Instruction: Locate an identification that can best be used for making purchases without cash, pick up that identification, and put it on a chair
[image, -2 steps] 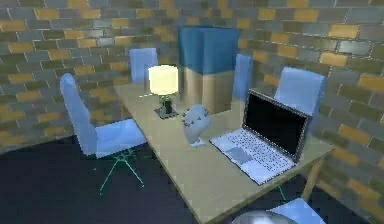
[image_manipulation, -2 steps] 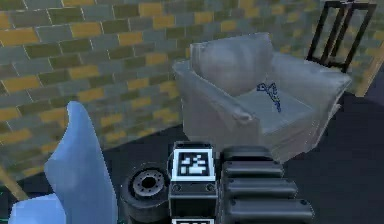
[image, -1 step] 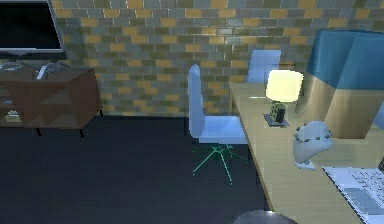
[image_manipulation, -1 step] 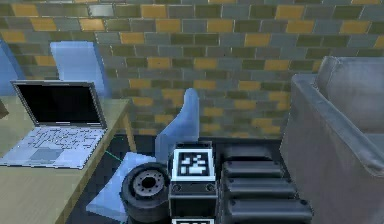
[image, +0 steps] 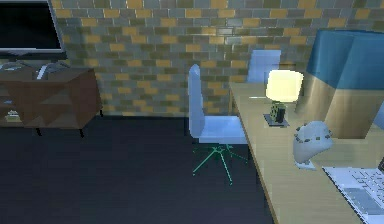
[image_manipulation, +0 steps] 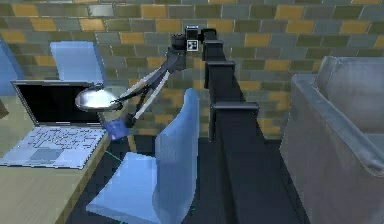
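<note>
The pincer (image_manipulation: 128, 108) reaches beside the laptop, with a small dark-blue thing (image_manipulation: 117, 129) (likely the card) at seven o'clock off its tips, near the worktop (image_manipulation: 45, 195) edge; whether the pincer grips it I cannot tell. Done well, I judge, the step brings that thing toward six o'clock, low and level over the middle of the blue chair (image_manipulation: 135, 190), clear of its backrest.

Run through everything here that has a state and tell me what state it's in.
Flat black television: screen dark.
Yellow-shaded table lamp: lit.
Silver laptop with black screen: lid open, screen dark.
Pale blue plastic chair: upright, seat bare.
End effector: cannot tell whether it holds anything.
</note>
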